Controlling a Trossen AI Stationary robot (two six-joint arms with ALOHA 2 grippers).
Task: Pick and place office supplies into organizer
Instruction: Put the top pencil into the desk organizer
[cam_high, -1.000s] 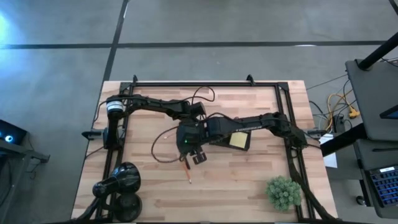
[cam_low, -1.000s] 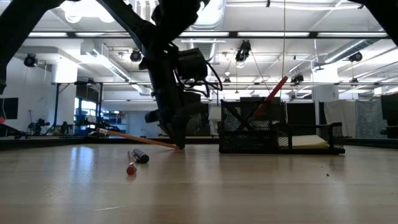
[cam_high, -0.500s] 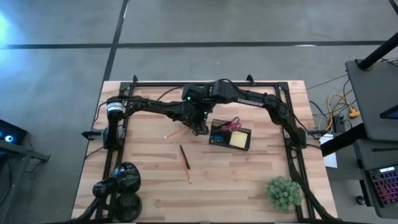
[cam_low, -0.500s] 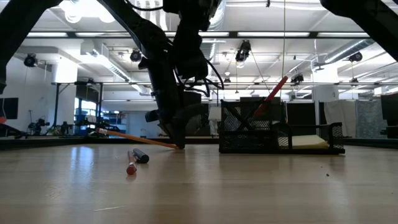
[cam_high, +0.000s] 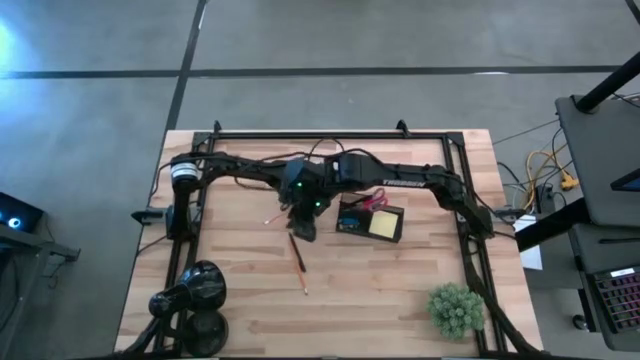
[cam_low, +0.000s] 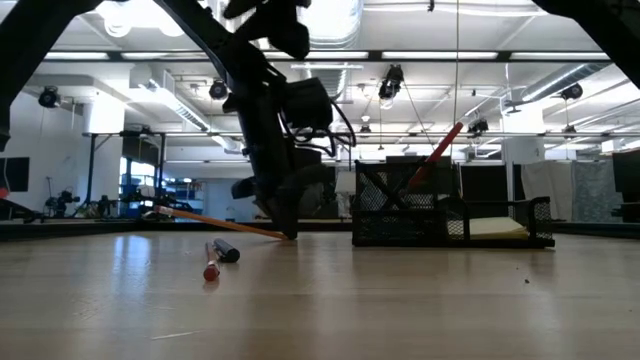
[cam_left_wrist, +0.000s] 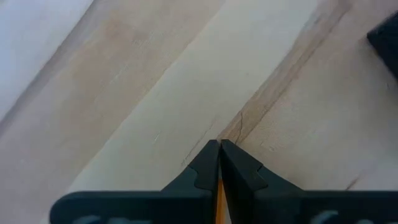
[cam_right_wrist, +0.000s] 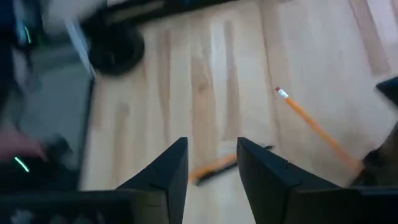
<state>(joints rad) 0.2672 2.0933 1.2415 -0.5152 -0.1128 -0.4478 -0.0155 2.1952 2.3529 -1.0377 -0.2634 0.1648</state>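
Mid-worktop, the left gripper (cam_left_wrist: 219, 152) pinches the orange pencil (cam_high: 277, 211) in pressed-together jaws, probably to carry it to the organizer (cam_high: 369, 219) beside it, while the right gripper (cam_right_wrist: 211, 163) hovers, jaws spread, above the dark pencil (cam_high: 298, 257).

The middle of the table (cam_high: 400, 280) was crowded: both arms crossed there, the left gripper (cam_left_wrist: 219, 163) was clamped on the orange pencil (cam_low: 215, 223) down at the wood, the right gripper (cam_right_wrist: 211, 163) was held with its jaws apart just above and beside it, and the organizer (cam_high: 369, 219) was found close on their right. A second pencil (cam_high: 297, 256) was left lying on the boards just in front of the grippers. Open wood was left at the front centre, between the black lamp (cam_high: 195, 295) at the front-left corner and the plant ball (cam_high: 455, 309) at the front-right corner.
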